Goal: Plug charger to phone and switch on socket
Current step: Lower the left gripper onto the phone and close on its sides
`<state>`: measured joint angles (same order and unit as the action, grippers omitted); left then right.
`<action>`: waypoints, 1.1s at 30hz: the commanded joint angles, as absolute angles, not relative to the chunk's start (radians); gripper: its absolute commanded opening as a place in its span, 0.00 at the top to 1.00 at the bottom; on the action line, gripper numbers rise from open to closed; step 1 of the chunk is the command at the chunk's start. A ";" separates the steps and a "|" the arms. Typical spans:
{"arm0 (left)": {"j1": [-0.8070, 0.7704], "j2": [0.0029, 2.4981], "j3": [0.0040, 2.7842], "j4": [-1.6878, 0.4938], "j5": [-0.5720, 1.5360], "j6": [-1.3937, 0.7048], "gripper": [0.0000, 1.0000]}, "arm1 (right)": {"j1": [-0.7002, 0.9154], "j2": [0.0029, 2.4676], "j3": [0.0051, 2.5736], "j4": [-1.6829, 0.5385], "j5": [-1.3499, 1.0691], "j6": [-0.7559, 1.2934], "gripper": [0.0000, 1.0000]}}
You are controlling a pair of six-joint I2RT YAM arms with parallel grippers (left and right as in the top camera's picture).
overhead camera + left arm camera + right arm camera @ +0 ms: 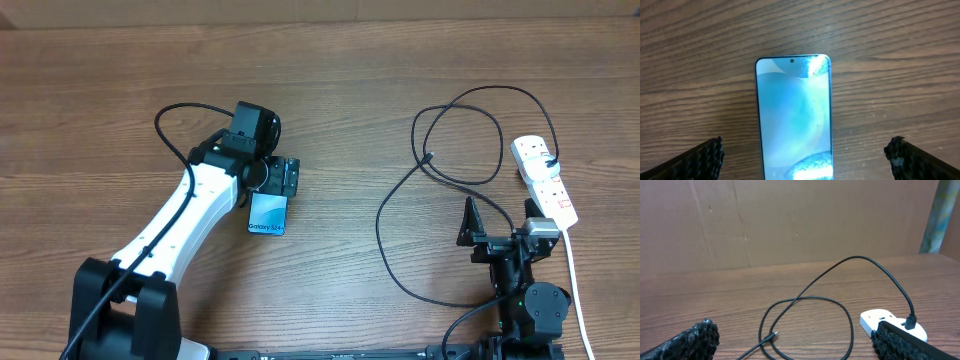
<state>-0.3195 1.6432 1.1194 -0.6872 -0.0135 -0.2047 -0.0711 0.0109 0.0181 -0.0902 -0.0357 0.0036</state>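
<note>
The phone (pixel 268 214) lies flat on the wooden table with its light blue screen up and the "Galaxy S24" text at its near end. My left gripper (pixel 276 188) hovers over its far end, open. In the left wrist view the phone (pixel 794 115) lies between the two fingers (pixel 700 160), apart from both. The charger (pixel 462 100) is a looped black cable; its connector tip (pixel 429 156) lies free on the table and its other end is plugged into the white socket (pixel 545 178). My right gripper (pixel 498 228) is open and empty, near the loop. Its wrist view shows the tip (pixel 773 336) and the socket (pixel 884 319).
A white cord (pixel 573 270) runs from the socket toward the near edge, beside the right arm. The charger's cable sweeps down to the right arm's base (pixel 400 270). A brown cardboard wall (pixel 790 220) stands behind the table.
</note>
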 commanded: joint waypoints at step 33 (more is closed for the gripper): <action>-0.321 1.837 1.141 -0.680 -0.025 -0.270 0.01 | -0.067 0.003 0.009 -0.084 -0.023 0.002 0.00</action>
